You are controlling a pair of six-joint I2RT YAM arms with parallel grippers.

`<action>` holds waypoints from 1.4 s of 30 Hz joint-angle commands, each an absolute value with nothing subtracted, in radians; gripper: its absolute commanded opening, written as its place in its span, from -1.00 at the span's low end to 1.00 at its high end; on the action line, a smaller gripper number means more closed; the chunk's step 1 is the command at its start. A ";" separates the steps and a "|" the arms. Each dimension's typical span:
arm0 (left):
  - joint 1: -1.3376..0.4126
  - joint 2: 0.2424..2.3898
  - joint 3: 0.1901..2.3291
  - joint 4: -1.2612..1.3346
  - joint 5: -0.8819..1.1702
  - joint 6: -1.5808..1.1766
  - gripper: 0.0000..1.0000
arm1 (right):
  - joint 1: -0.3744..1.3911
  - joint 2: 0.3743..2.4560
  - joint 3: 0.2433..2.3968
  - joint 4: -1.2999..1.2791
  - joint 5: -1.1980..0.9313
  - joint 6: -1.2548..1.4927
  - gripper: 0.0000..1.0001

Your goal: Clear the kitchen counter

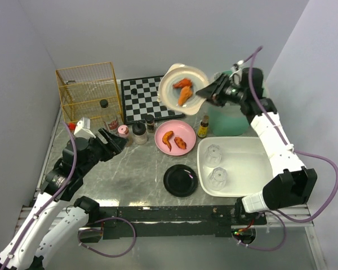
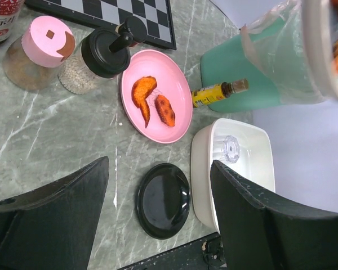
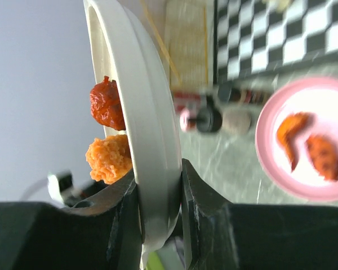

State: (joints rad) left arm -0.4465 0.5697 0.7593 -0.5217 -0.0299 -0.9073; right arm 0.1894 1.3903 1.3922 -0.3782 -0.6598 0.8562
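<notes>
The kitchen counter (image 1: 132, 174) (image 2: 56, 135) is glossy grey-green marble. My right gripper (image 1: 207, 91) (image 3: 158, 174) is shut on the rim of a white plate (image 1: 177, 84) (image 3: 141, 101), held tilted in the air over the chessboard's right edge, beside the green bin (image 1: 228, 121). Orange and red fried pieces (image 1: 184, 90) (image 3: 107, 157) lie on that plate. My left gripper (image 1: 115, 140) (image 2: 159, 163) hovers open and empty above the counter's left side, next to a pink-lidded jar (image 1: 123, 131) (image 2: 45, 39). A pink plate (image 1: 183, 130) (image 2: 180, 95) with two fried pieces and an empty black plate (image 1: 181, 180) (image 2: 163, 199) rest on the counter.
A white tray (image 1: 248, 163) (image 2: 200, 169) at the right holds two glasses. A black-lidded jar (image 1: 139, 133) (image 2: 104, 53) and a yellow-labelled bottle (image 1: 203, 126) (image 2: 214, 93) stand mid-counter. The chessboard (image 1: 141, 98) and a yellow wire cage (image 1: 90, 93) sit at the back.
</notes>
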 commanded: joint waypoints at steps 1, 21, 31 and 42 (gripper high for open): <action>-0.449 0.554 0.765 -0.522 -0.028 -0.907 0.54 | 0.095 1.399 1.551 -0.348 -0.690 0.966 -1.00; -0.449 0.603 0.736 -0.460 0.015 -0.881 0.54 | -0.311 1.408 1.667 -0.548 -0.480 0.882 -1.00; -0.448 0.621 0.723 -0.431 0.034 -0.870 0.53 | -0.325 1.378 1.701 -0.661 -0.261 0.683 -1.00; -0.449 0.643 0.718 -0.411 0.044 -0.861 0.53 | -0.322 1.407 1.749 -0.611 -0.275 0.592 -1.00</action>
